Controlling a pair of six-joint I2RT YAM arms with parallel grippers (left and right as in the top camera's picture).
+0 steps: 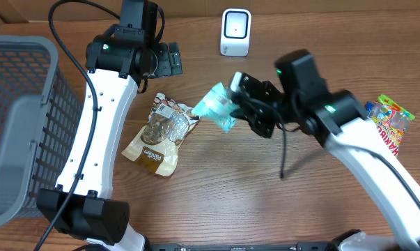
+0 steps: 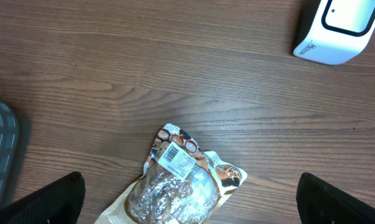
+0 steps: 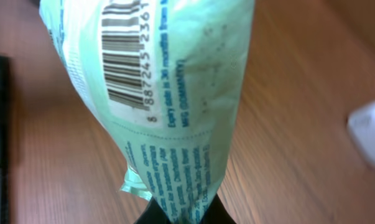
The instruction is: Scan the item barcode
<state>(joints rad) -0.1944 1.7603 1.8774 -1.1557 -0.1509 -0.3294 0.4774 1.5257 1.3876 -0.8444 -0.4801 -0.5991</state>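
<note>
Right gripper [image 1: 239, 104] clamped on mint packet [image 1: 219, 108], long axis pointing left, barcode [image 3: 125, 68] facing wrist cam; scanner [image 1: 235, 32] near, farther across desk [image 1: 265, 209]; left gripper [image 1: 169, 60] gaping, empty.

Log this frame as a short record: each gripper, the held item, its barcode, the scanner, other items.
right gripper: shut on green packet
barcode: on the packet, facing right wrist camera
left gripper: open, empty, near brown pouch
scanner: white, apart from packet
others: grey basket left, candy bag right

Brn wood-grain tbl [image 1: 230, 199], even light
</note>
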